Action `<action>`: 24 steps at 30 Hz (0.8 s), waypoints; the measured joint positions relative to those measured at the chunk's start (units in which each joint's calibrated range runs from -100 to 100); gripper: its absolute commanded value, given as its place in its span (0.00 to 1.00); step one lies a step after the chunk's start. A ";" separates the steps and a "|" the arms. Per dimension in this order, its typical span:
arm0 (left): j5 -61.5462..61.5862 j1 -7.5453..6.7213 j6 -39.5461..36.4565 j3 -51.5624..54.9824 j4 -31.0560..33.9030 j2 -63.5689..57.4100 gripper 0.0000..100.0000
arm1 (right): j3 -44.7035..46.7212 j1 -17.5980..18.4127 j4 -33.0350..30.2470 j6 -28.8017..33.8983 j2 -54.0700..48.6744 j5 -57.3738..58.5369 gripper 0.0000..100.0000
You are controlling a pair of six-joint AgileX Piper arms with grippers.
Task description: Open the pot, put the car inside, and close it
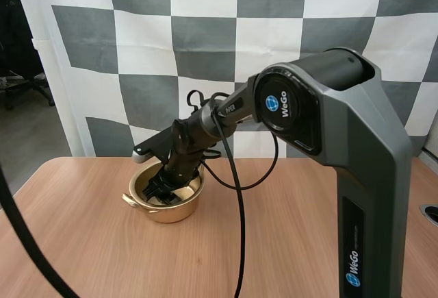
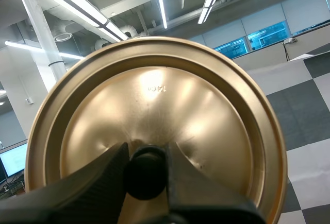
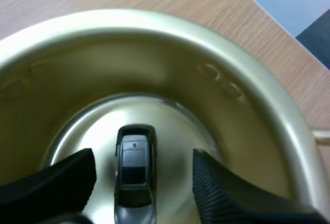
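Closest to the lens, the left gripper (image 2: 147, 154) clamps the lid (image 2: 154, 105) by its black knob (image 2: 146, 175), with 2 black fingers pinched on either side. The lid is held up clear of the table. It is a round, gold-coloured disc with a raised rim. I judge it to be thin, stiff, polished metal, light but slippery everywhere except the knob, so the knob is the right hold for setting it down.

At left-centre of the high view the pot (image 1: 174, 210) stands open on the wooden table (image 1: 82, 243). The right gripper (image 1: 161, 185) reaches down inside it, and the right arm (image 1: 356, 175) fills the right of the frame. From the right wrist, that gripper's fingers (image 3: 56, 180) stand wide apart with the car (image 3: 135, 180) between them, touching neither. The car lies flat on the pot's floor, wheels down as far as I can tell. It has a small grey-silver body with dark windows. It looks hard, light and glossy. A gentle hold across its 2 long sides would suit, since it could slip or roll.
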 measured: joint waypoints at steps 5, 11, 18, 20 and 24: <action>0.00 0.00 0.00 0.00 0.00 0.38 0.00 | -1.47 0.00 0.77 0.00 -4.13 4.18 0.97; 2.30 0.00 0.00 0.00 0.78 1.96 0.00 | -1.50 -0.68 0.83 0.00 -13.68 14.01 0.96; 11.72 0.00 0.00 3.35 1.18 7.59 0.00 | -1.50 -5.25 0.83 1.49 -27.62 24.66 0.12; 12.13 0.00 0.00 5.81 1.18 8.96 0.00 | -1.50 -7.01 0.83 1.55 -31.41 27.00 0.00; 11.97 0.00 0.99 13.14 1.18 11.93 0.00 | -1.50 -10.98 0.83 0.92 -39.04 28.47 0.00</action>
